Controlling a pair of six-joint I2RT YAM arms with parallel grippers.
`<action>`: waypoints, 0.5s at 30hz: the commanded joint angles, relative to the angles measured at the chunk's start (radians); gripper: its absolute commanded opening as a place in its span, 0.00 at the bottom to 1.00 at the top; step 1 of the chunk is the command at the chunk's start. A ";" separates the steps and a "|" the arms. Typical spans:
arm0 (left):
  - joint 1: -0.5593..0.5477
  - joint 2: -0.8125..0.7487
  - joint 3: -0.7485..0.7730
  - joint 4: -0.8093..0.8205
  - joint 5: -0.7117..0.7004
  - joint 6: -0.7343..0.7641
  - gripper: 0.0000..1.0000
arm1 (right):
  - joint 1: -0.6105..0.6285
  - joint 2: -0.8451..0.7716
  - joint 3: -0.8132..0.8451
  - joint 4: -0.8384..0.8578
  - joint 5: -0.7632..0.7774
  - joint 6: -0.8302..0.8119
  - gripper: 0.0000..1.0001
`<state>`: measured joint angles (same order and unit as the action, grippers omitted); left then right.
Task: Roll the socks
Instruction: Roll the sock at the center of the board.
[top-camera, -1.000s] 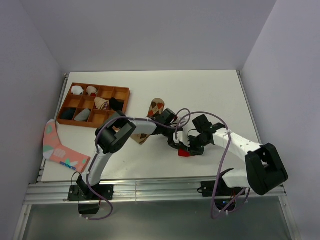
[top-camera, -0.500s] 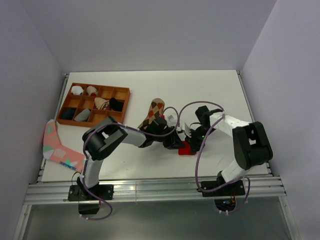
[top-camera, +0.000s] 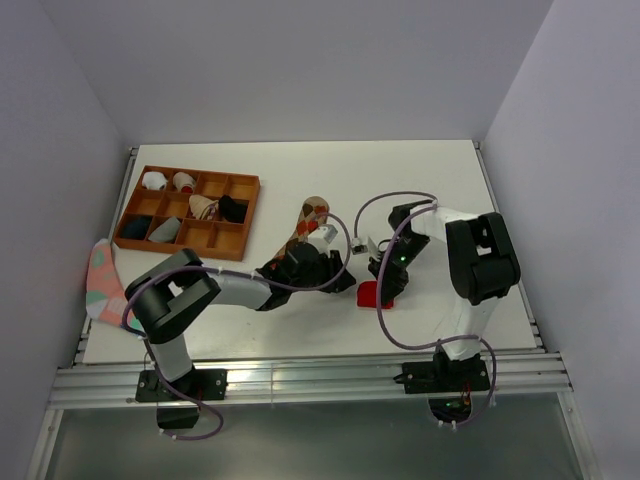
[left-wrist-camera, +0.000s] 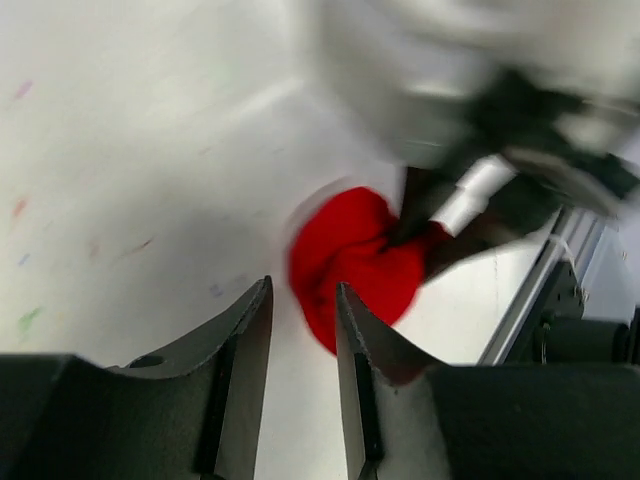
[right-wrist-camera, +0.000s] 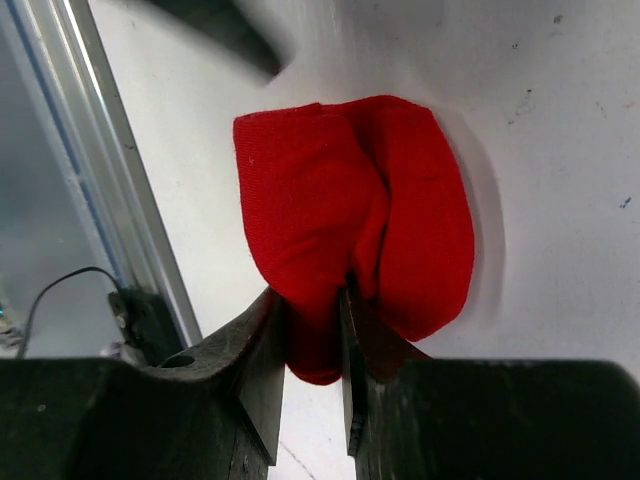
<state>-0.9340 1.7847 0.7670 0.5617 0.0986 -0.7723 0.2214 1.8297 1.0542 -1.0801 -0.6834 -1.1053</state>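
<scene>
Red sock (top-camera: 371, 295) is bunched into a fat little wad on the counter (top-camera: 420, 180), about mid-width and toward the near side. My right end effector (right-wrist-camera: 308, 300) is clenched on a fold of it. It looks balled up more than properly rolled, so I'd call this halfway at best.

My left end effector (left-wrist-camera: 302, 290) is released, fingers a bit apart with nothing between them, sitting just left of the wad. The argyle sock (top-camera: 312, 214) lies flat further back and to the left, partly under my left arm (top-camera: 250, 290), and isn't rolled into anything yet. As I read it, what's left is finishing the red roll and rolling the argyle sock separately.

Room-wise, the metal rail (right-wrist-camera: 60, 150) at the near edge isn't far from the wad, so I wouldn't drag it any nearer. There's lots of bare counter far and right. Both arms crowd one spot, with cables (top-camera: 395, 200) looping over. The wooden tray (top-camera: 190, 240) and pink sock (top-camera: 100, 275) are well off left.
</scene>
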 joint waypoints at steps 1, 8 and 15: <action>-0.017 -0.039 0.020 0.113 0.036 0.197 0.36 | -0.014 0.075 0.033 -0.026 0.090 0.004 0.20; -0.037 0.008 0.058 0.147 0.119 0.265 0.37 | -0.047 0.155 0.133 -0.121 0.051 -0.001 0.20; -0.074 0.073 0.121 0.110 0.144 0.347 0.39 | -0.057 0.184 0.150 -0.130 0.067 0.008 0.20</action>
<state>-0.9825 1.8374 0.8307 0.6632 0.2058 -0.5102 0.1722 1.9938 1.1854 -1.2407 -0.7025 -1.0901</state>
